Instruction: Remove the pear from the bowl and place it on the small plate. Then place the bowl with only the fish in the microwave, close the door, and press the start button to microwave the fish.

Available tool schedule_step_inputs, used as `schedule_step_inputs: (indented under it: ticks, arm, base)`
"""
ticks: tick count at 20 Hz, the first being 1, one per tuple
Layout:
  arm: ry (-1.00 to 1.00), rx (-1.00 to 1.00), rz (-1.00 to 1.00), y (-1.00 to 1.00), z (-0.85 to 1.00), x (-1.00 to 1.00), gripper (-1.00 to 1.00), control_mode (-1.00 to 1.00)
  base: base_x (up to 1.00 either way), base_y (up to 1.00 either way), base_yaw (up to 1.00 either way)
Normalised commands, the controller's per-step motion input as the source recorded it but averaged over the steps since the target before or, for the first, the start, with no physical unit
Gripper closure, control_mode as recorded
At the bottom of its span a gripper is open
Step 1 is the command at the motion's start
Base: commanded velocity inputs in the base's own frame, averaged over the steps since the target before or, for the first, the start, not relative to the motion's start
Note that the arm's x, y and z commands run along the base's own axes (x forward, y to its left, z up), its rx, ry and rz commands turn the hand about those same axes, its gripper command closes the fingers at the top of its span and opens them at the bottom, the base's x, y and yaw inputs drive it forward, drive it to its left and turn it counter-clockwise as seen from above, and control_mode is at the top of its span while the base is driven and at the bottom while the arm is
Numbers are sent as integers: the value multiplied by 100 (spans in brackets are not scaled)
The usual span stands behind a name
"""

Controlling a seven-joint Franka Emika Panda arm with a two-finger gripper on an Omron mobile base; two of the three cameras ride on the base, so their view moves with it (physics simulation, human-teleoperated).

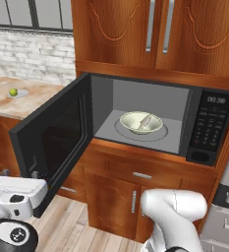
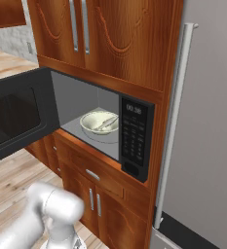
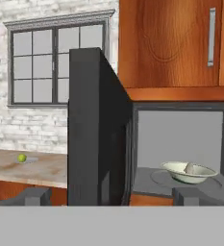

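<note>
The bowl (image 1: 141,122) sits in the middle of the microwave (image 1: 150,118), on the round glass tray, with the fish (image 1: 145,121) lying inside it. It is there so the fish can be warmed up. The same bowl shows in the middle of the right base view and at the lower right of the hand view.

The pear (image 1: 13,92) is out of the bowl. It rests on the small plate (image 1: 20,93) on the counter (image 1: 17,101), at the left edge of the left base view, well apart from the microwave. So I think the fruit part of the job is done.

The door (image 1: 54,142) hangs wide open, swung out to the left. It needs to be pushed shut before the start button on the panel (image 1: 212,128) at the right can be pressed.

The hand (image 3: 111,196) is wide open and holds nothing. Its two dark tips show at the bottom of the hand view, with the edge of the door standing between them. I think it is lined up that way to push the door closed next.
</note>
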Motion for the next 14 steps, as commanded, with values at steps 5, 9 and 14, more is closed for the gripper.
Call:
schedule_step_inputs:
  ticks: [5,9,14]
  arm:
    - [7,-9,-9,100,-41,58,-100,-100]
    - [7,-6,-10,95,-39,71,-100,-100]
    - [6,-1,-12,37,-42,83,-100,-100]
  base:
    - [0,0,0]
    - [0,0,0]
    - [0,0,0]
